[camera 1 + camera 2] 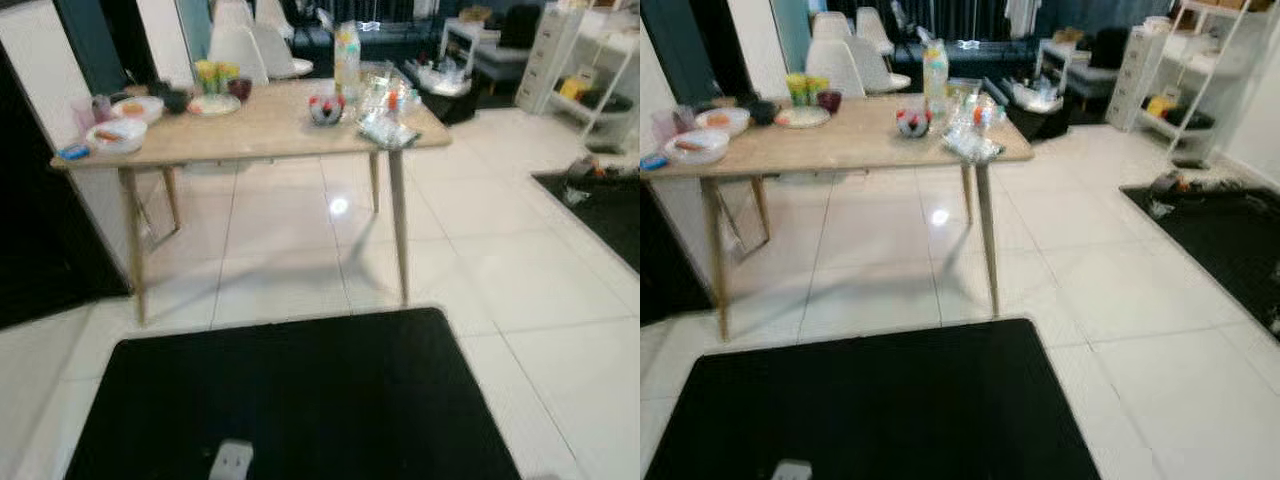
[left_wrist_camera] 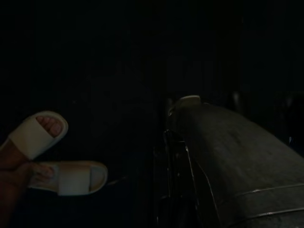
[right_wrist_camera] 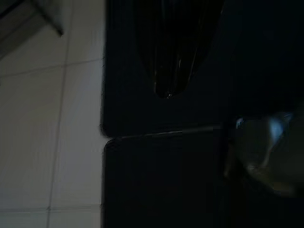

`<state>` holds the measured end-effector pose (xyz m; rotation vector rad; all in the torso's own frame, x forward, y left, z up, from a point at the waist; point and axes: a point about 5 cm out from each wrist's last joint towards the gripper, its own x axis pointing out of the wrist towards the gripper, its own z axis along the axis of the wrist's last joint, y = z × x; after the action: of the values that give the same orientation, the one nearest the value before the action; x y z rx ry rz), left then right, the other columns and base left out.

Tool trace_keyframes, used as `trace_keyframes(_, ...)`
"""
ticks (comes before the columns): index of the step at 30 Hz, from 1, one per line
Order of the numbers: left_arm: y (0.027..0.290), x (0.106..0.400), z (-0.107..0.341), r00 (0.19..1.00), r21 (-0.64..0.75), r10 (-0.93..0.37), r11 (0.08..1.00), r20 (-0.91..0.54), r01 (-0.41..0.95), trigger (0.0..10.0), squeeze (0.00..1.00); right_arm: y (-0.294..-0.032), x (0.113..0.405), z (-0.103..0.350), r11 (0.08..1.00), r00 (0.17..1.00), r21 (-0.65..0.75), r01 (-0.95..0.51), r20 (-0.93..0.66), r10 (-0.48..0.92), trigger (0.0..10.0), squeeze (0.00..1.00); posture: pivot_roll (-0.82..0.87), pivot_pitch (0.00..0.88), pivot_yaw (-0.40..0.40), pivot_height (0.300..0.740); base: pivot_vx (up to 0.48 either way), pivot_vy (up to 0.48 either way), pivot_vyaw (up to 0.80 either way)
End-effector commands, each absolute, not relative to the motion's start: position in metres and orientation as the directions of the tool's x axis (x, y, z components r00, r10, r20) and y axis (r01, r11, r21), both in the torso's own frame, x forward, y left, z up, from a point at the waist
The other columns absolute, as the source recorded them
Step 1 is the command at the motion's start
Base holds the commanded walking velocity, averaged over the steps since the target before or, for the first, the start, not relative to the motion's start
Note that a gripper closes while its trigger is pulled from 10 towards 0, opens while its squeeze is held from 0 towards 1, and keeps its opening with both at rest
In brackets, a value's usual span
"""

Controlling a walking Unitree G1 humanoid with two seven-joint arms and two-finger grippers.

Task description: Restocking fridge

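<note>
- Nearest, a black mat lies on the white tiled floor; the robot stands over it with both arms hanging.
- The right gripper hangs above the mat's edge, its black fingers looking closed together to one tip.
- The left wrist view is very dark; I cannot tell how the left gripper stands. A person's feet in white slippers are just beside it.
- Further on stands the wooden table with the goods to restock. A tall clear bottle stands upright, long axis vertical, near the far right corner; wrapped packets lie at the right edge; bowls sit by the left edge.
- Judging by this, restocking looks barely begun: nothing is held, the goods remain on the table, and the table must be approached first.
</note>
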<state>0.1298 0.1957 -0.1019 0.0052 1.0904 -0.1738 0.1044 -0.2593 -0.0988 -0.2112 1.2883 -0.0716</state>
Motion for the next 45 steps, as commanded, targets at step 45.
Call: trace_keyframes(45, 0.188, 0.130, -0.103, 0.435, -0.098, -0.160, 0.982, -0.886, 0.161, 10.0, 0.00, -0.263, 0.112, -0.096, 0.981, 0.286, -0.189, -0.035, -0.943, -0.171, 10.0, 0.00, 0.00, 0.000, -0.023, 0.740, 0.365, 0.000, 0.00)
